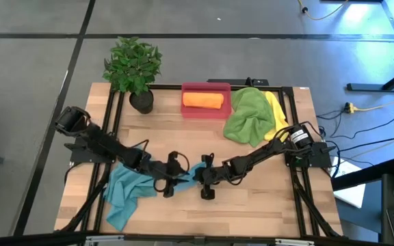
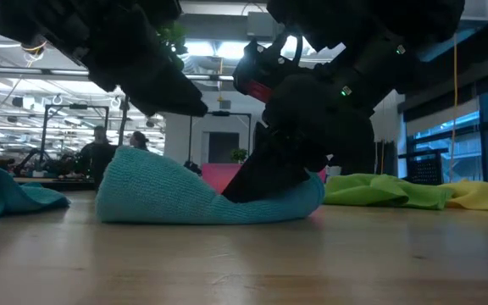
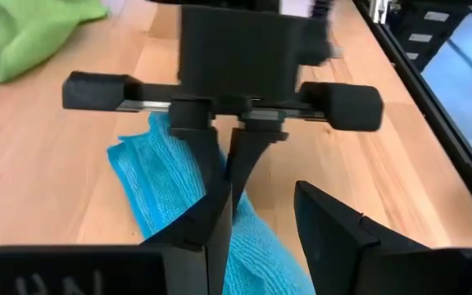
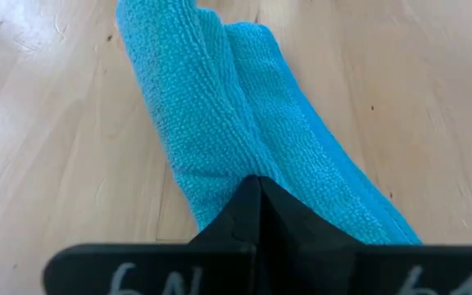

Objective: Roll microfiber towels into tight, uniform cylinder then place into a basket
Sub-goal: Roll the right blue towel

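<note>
A teal towel (image 1: 183, 175) lies on the table's near middle as a narrow folded strip (image 4: 220, 106), bulging upward at its left end (image 2: 142, 191). My right gripper (image 1: 195, 178) is shut, with its tips on the strip's right end. My left gripper (image 3: 260, 209) hangs open just above the strip and left of the right gripper, and touches nothing that shows. More teal cloth (image 1: 123, 197) lies crumpled to the left. The red-pink basket (image 1: 190, 111) stands at the far edge with a rolled orange towel (image 1: 202, 100) in it. Green (image 1: 246, 117) and yellow (image 1: 276, 111) towels lie beside it. My right gripper presses its shut fingertips (image 4: 256, 192) down on the strip's right end (image 4: 220, 176), slanting down from the table's right side along the strip. The cloth is dented there (image 2: 257, 191) and stays on the table. Whether any cloth is between the tips cannot be told.
A potted plant (image 1: 134, 68) stands at the far left, next to the basket. Black frame rails (image 1: 111, 130) run along both table sides. Bare wood (image 1: 252, 205) lies at the near right. People and equipment show in the room beyond.
</note>
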Tool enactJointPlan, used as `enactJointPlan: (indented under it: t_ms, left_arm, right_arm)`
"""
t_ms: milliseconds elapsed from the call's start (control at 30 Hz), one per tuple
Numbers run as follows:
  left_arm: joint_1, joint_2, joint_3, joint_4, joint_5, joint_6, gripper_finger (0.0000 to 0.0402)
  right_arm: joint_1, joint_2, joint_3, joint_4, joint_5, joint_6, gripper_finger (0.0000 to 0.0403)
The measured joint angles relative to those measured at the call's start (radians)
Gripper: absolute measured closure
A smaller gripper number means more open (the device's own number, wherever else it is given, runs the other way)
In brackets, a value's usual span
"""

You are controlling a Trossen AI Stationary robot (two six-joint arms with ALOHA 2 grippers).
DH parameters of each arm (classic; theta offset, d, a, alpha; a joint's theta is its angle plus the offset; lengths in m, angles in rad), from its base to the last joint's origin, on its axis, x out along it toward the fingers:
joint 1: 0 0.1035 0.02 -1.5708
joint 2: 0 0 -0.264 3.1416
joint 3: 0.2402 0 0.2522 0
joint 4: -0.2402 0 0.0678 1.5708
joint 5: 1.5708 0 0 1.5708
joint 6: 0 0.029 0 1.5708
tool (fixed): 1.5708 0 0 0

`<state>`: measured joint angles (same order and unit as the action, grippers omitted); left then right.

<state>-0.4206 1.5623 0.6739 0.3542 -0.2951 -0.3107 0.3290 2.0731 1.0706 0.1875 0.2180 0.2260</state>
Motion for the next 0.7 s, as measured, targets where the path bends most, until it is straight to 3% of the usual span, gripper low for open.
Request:
enactJointPlan:
  t_ms: [300,433,700]
  left_arm:
    - [-0.104,0.065,0.115,-0.053,-0.116,0.147,0.0278]
    - [-0.123,0.167,0.234,-0.177,-0.143,0.216,0.0278]
    - [-0.123,0.340,0.433,-0.497,-0.248,0.193,0.0278]
  right_arm:
    - [0.000,0.000,-0.001,0.000,-0.004,0.005,0.0397]
    - [0.000,0.000,-0.001,0.000,-0.007,0.005,0.0397]
    - [-0.003,0.000,-0.001,0.000,-0.027,0.010,0.0397]
